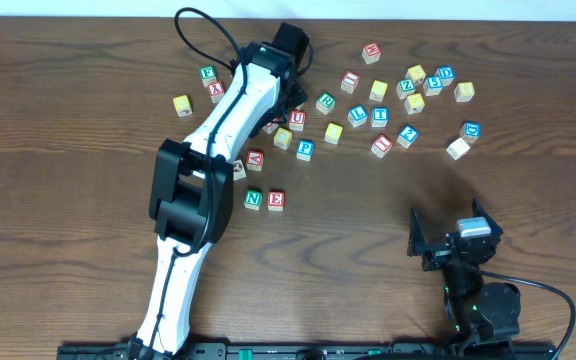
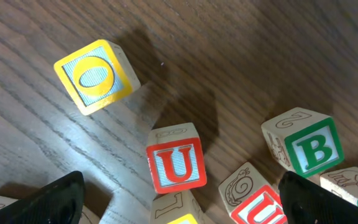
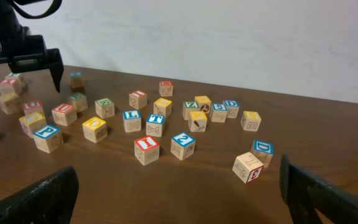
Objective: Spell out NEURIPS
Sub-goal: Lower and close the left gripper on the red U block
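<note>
- Sitting side by side on the counter (image 1: pixel 68 200), the N cube (image 1: pixel 253 199) and the E cube (image 1: pixel 276 200) face up. E is just to N's right. N has a white letter on a green face and E a white one on red, both on pale wood.
- The P cube (image 1: pixel 305 150), lettered blue, lies beyond N and a little to the right.
- The R cube (image 1: pixel 325 101), green, lies farther beyond N the same way, among scattered cubes.
- The left arm (image 1: pixel 208 170) reaches past N on its left. The left jaws are spread wide and hold nothing. A red U cube (image 2: pixel 176 165) shows on the counter between the dark fingers (image 2: pixel 48 199).
- The right jaws, well to N's right, also gape empty, fingers (image 3: pixel 36 199) far apart.
</note>
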